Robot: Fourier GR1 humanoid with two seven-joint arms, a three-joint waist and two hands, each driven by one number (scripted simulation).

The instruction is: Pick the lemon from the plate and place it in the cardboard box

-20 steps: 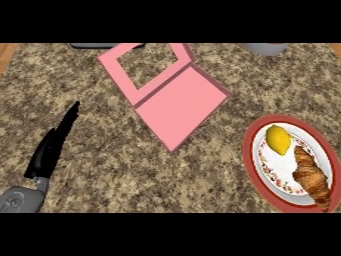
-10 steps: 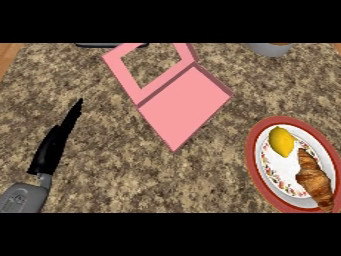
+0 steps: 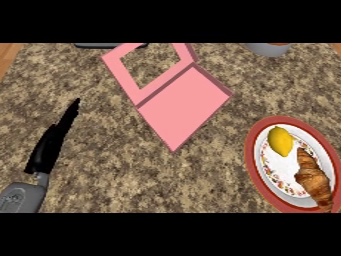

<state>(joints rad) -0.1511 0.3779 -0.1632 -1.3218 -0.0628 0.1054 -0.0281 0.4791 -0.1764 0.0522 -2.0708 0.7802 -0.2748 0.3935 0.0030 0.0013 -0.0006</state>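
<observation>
While your left hand (image 3: 53,145) rests with fingers straight, holding nothing, the lemon (image 3: 280,141) waits on the plate (image 3: 255,150) (right fingers: cannot tell), box (image 3: 174,92) open.

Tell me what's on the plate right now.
The plate holds the lemon at its upper end and a croissant below it. Whatever lies beneath them is covered.

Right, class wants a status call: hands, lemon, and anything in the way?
Left hand open, resting at lower left. Right hand barely in view. Lemon on the plate, beside a croissant. Pink box open; nothing between.
</observation>
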